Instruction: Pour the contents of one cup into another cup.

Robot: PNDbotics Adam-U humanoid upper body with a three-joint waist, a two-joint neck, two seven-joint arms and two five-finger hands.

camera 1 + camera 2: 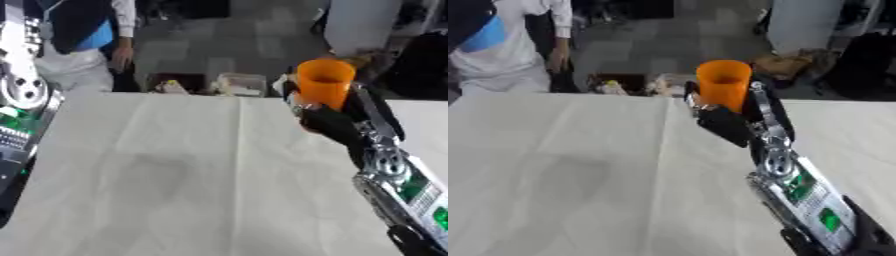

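Matt orange plastic cup [325,89], creased cloth [192,170]

The right hand [325,120] holds the orange cup [325,83] upright, near the far edge of the white table [175,175].

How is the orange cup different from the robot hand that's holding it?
The orange cup is bright orange, while the right hand is black. The cup is one smooth round piece, open at the top; the hand is built from several parts, fingers curled round the cup's lower half. The cup stands upright, while the hand sits below it at the end of a slanted arm. Both are up near the table's far edge.
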